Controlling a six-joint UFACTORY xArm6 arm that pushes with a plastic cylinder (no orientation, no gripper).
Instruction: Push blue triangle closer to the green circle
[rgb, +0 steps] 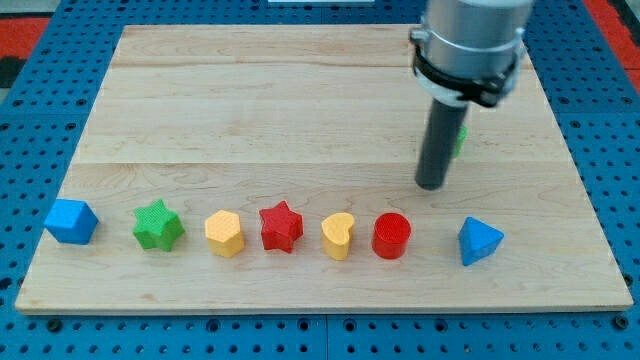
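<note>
1. Row along the bench (300, 110) front, all left of the blue triangle (479, 241): blue cube (70, 221), green star (158, 226), yellow hexagon (224, 233), red star (281, 226), yellow heart (339, 235), red cylinder (391, 236).
2. My tip (430, 186): no pincer, bare rod. Blue triangle lies down-right of it.
3. Green circle (461, 138) up-left of the triangle, mostly hidden behind the rod.

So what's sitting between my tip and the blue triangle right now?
Nothing. In the camera view, my tip stands up and to the left of the blue triangle, with only bare wooden board between them. The red cylinder sits off that line, to the left.
</note>
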